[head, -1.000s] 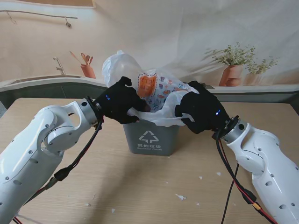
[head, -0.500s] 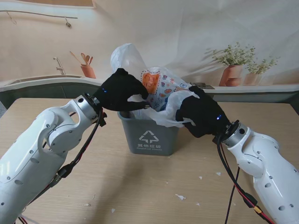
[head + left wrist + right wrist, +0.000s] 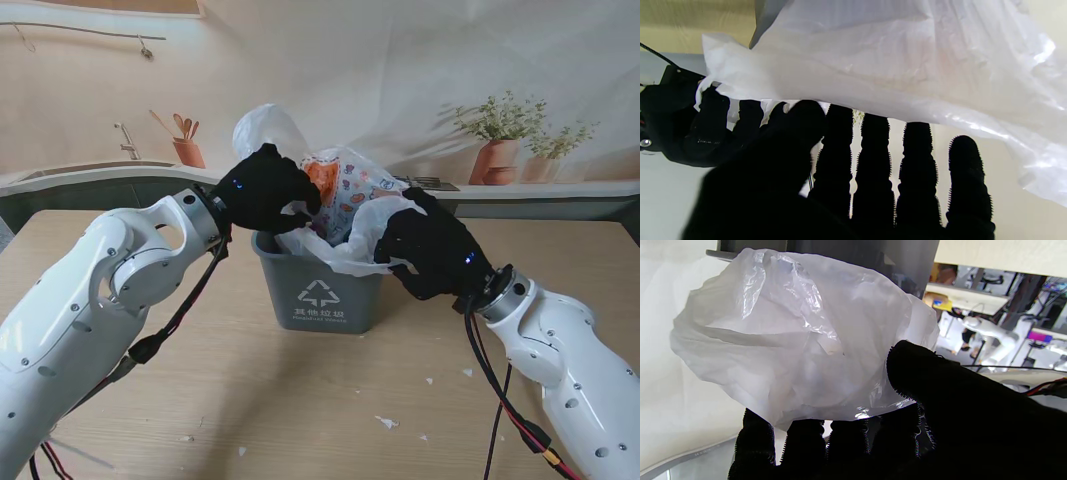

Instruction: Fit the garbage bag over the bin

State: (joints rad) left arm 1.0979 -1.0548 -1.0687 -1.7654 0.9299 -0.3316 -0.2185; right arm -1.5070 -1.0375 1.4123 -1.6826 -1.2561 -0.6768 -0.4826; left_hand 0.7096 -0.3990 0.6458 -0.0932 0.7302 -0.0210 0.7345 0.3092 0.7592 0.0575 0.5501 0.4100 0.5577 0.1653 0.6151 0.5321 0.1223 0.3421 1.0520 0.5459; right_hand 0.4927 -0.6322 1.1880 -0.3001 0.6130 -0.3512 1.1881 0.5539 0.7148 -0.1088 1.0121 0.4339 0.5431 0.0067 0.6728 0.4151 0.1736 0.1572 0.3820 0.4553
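From the stand, the grey bin (image 3: 318, 288) stands mid-surface (image 3: 300, 390) with the bag (image 3: 345, 215) bunched over its mouth. The left robot hand (image 3: 268, 190) and right robot hand (image 3: 428, 248) each grasp its film. Left wrist: fingers (image 3: 873, 166) under the film. Right wrist: thumb (image 3: 940, 380) pinching it.

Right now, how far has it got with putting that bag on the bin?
Partly there. Done: the white garbage bag sits bunched in the mouth of the grey bin. In hand: the left hand and right hand each hold an edge of the plastic on either side. Left: the bag's edge is not yet folded down over the rim, whose front and left corner are bare.
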